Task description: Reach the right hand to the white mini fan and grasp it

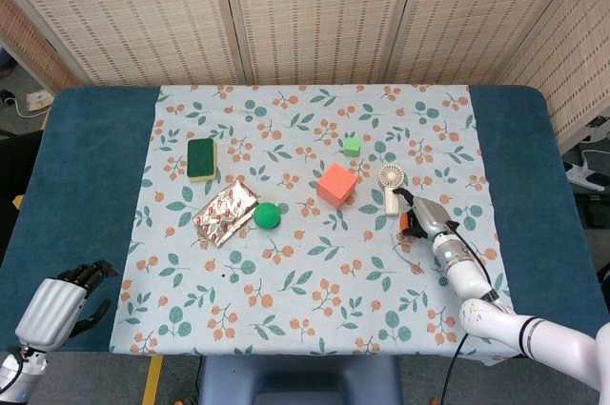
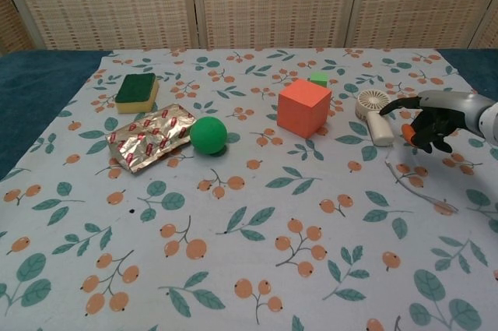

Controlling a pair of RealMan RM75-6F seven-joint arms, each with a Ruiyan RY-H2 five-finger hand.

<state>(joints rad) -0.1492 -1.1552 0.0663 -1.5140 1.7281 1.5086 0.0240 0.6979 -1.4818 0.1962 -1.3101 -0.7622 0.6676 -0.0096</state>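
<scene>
The white mini fan lies flat on the floral cloth, round head away from me and handle toward me. My right hand hovers just to the right of the handle, fingers spread and curved, one finger reaching toward the fan; it holds nothing and I cannot tell if it touches the handle. A thin white cord trails from the fan under the hand. My left hand is held above the table's near left corner, fingers loosely curled, holding nothing.
An orange cube stands just left of the fan, a small green cube behind it. Further left lie a green ball, a foil snack packet and a green-yellow sponge.
</scene>
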